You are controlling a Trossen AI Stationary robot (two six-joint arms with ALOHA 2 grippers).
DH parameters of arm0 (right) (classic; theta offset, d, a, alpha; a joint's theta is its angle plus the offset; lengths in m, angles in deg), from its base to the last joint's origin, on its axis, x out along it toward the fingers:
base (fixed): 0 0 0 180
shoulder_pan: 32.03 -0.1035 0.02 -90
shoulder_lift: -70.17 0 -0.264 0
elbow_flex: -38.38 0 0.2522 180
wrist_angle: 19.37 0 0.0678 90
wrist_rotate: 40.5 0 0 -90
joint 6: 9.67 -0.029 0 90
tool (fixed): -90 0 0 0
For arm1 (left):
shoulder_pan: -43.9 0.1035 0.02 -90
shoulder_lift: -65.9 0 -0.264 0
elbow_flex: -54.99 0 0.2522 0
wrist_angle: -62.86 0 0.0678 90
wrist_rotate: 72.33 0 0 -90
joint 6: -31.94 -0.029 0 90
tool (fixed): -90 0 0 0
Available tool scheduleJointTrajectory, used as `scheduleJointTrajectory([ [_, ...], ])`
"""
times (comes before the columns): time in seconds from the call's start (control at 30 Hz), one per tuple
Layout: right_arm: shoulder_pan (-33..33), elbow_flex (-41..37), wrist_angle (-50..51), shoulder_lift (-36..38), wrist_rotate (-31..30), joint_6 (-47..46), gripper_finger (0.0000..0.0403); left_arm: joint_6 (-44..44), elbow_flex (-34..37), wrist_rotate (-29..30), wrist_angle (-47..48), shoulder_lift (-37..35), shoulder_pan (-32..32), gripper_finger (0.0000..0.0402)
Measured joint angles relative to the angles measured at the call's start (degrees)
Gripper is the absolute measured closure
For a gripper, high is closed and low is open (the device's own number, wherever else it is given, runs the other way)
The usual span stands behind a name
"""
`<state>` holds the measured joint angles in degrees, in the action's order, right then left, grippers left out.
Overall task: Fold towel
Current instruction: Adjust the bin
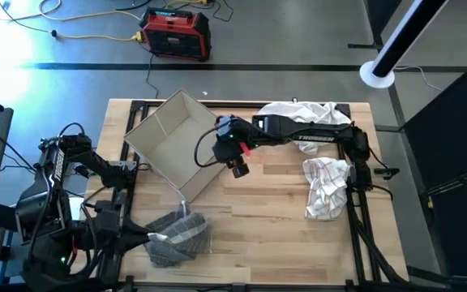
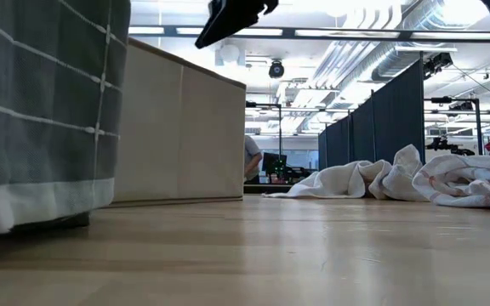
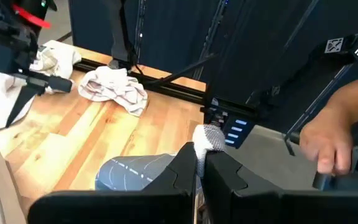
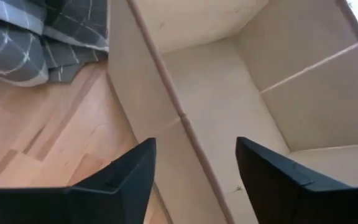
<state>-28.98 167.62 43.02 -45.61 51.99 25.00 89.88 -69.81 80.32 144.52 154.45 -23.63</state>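
A grey checked towel lies bunched near the table's front left; it fills the left of the low view. My left gripper is at the towel's left side, shut on it. My right gripper hangs open over the right-hand wall of an open cardboard box. In the right wrist view the box wall's top edge runs between the spread fingers, and they do not touch it. My left gripper pinches a pale-hemmed bit of the grey towel's edge between its two shut fingers; the hem sticks out past the fingertips. The fingers come slanting in from the table's left. The rest of the towel lies bunched on the table.
A crumpled white towel lies at the table's right, and another white heap at the far right edge. A person's hand shows beyond the table's front edge in the left wrist view. Bare wood lies between the grey and white towels.
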Motion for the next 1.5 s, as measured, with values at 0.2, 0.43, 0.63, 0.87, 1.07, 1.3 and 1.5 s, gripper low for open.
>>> scheduleJointTrajectory([
  [0.2,0.4,0.0,-6.0,-4.1,0.0,1.8,0.0203,-0.8,0.0,0.4,0.0,0.0,0.3,0.0398],
  [0.43,4.8,-0.1,-4.3,-5.5,-3.5,2.0,0.0384,5.5,0.0,-2.4,-0.7,0.0,0.2,0.0398],
  [0.63,11.4,0.0,-3.9,-5.3,-4.3,0.3,0.0398,10.0,0.0,-4.1,-2.1,0.0,-0.2,0.0398],
  [0.87,16.0,0.0,-5.4,-5.3,-6.9,0.4,0.0399,11.0,0.0,-4.2,-6.0,0.0,-0.8,0.0398],
  [1.07,16.6,0.0,-5.5,-5.3,-9.5,6.8,0.0399,10.8,0.0,-4.2,-7.8,0.0,-0.8,0.0398],
  [1.3,10.5,-0.1,-4.2,-5.4,-20.4,20.8,0.0402,6.7,0.0,-3.6,-7.7,0.9,-0.8,0.0398],
  [1.5,6.0,-0.2,-11.3,-5.4,-23.7,29.0,0.0402,5.7,0.0,-2.9,-7.2,1.6,-0.7,0.0398],
])
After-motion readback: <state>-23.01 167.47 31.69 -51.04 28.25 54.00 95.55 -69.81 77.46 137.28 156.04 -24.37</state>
